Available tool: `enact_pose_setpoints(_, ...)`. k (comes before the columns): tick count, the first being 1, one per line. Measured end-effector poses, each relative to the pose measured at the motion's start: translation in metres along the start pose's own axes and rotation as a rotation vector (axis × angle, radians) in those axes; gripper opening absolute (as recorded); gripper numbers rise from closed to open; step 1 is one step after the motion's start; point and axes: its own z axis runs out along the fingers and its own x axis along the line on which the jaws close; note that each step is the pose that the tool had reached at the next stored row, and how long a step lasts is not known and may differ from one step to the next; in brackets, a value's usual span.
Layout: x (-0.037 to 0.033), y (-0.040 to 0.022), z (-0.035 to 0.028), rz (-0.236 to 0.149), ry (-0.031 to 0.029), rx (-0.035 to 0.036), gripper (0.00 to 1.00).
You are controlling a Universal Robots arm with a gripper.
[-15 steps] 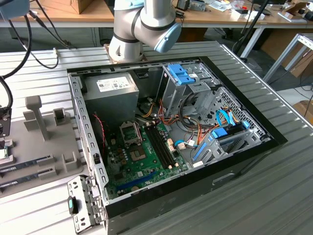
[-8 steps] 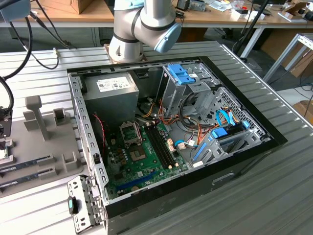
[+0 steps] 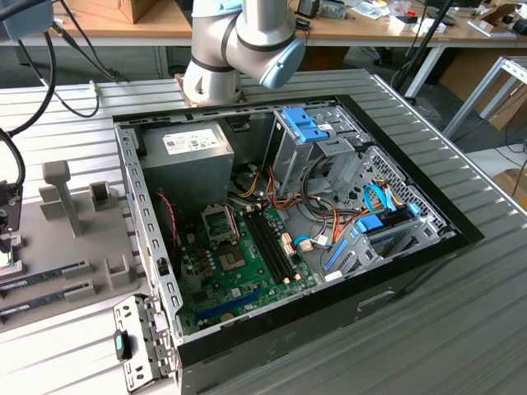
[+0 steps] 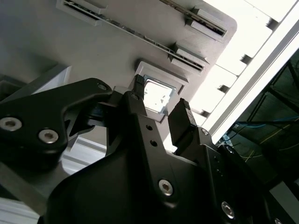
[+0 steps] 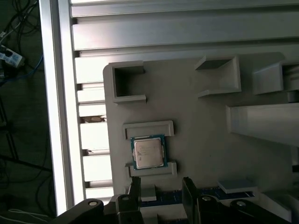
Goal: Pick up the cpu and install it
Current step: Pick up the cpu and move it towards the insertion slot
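Note:
The cpu (image 5: 148, 152) is a small square chip with a silvery lid and a green rim. It lies flat between two low ledges of a grey holder tray (image 5: 201, 126). In the second wrist view the cpu (image 4: 156, 95) shows bright between my two black fingertips. My gripper (image 5: 162, 190) hangs open above the chip, with one finger (image 5: 135, 186) on each side and clear of it. Nothing is held. The motherboard's socket (image 3: 221, 222) sits in the open computer case (image 3: 280, 230).
The grey tray (image 3: 74, 239) at the exterior view's left carries upright posts and memory sticks (image 3: 41, 276). A ribbed metal tabletop (image 3: 461, 313) surrounds the case. Inside the case are a power supply (image 3: 185, 156), a drive cage (image 3: 317, 140) and cables. The table edge (image 5: 58, 116) runs beside the tray.

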Motion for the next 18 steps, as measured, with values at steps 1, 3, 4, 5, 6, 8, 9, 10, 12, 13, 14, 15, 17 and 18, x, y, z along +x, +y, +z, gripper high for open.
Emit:
enact_pose_setpoints(1,0.0000,0.0000,0.0006,0.000,-0.0001,-0.0001,0.48)
enact_pose_setpoints(3,0.0000,0.0000,0.0011,0.000,0.0001,0.0000,0.48)
enact_pose_setpoints(4,-0.0001,0.0001,0.0014,0.000,0.0001,0.0000,0.48)
enact_pose_setpoints(5,-0.0006,0.0002,0.0019,0.000,-0.0002,-0.0002,0.48)
enact_pose_setpoints(6,-0.0011,0.0001,0.0022,0.000,-0.0002,-0.0001,0.48)
enact_pose_setpoints(8,-0.0023,0.0004,0.0031,-0.014,-0.0007,-0.0005,0.48)
enact_pose_setpoints(9,-0.0029,0.0004,0.0037,-0.037,-0.0014,-0.0011,0.48)
enact_pose_setpoints(10,-0.0029,0.0004,0.0041,-0.059,-0.0021,-0.0017,0.48)
enact_pose_setpoints(12,-0.0029,0.0005,0.0056,-0.065,-0.0027,-0.0021,0.48)
enact_pose_setpoints(13,-0.0029,0.0005,0.0061,-0.065,-0.0027,-0.0021,0.48)
enact_pose_setpoints(14,-0.0029,0.0005,0.0066,-0.065,-0.0026,-0.0020,0.48)
enact_pose_setpoints(15,-0.0028,0.0005,0.0072,-0.065,-0.0026,-0.0020,0.48)
enact_pose_setpoints(17,-0.0028,0.0006,0.0082,-0.065,-0.0026,-0.0020,0.48)
enact_pose_setpoints(18,-0.0028,0.0006,0.0086,-0.065,-0.0026,-0.0020,0.48)
